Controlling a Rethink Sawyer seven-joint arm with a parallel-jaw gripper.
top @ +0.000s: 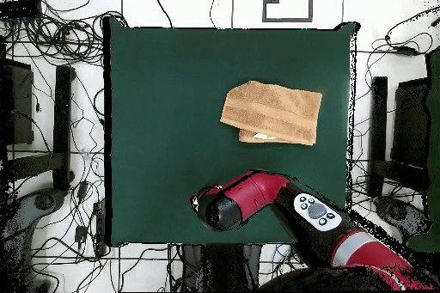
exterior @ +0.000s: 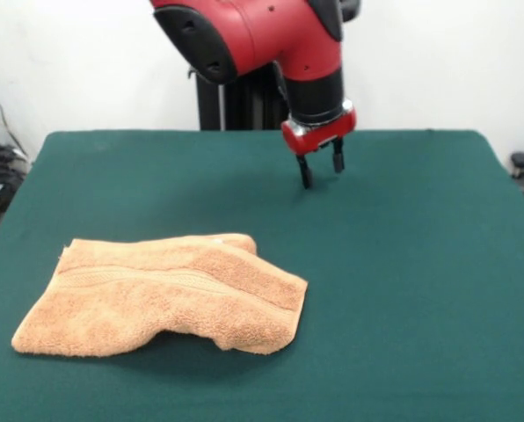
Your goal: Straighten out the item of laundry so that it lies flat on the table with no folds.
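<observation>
Gripper (exterior: 321, 170) is seen in the upper middle of the front view, hanging empty above the green surface (exterior: 403, 264), its two short dark fingers standing a little apart with nothing between them. Well apart from it, in the lower left of that frame, the orange-tan terry towel (exterior: 165, 294) is found lying on the surface. Going from left to right across the towel, a single flatter layer is seen at the left end, a woven band stripe runs lengthwise from there towards the right, and a doubled-over flap with a thick rounded edge is met at the right. The task is therefore judged to be barely begun: the towel is not gripped, the fold has yet to be opened, and the cloth has yet to be spread flat.

In the overhead view the towel (top: 272, 113) is placed right of centre, and a pale underlayer is shown peeking from its lower edge, which the front view does not reveal. The gripper is hidden there beneath the red arm (top: 258, 199); only the front view shows its fingers.
</observation>
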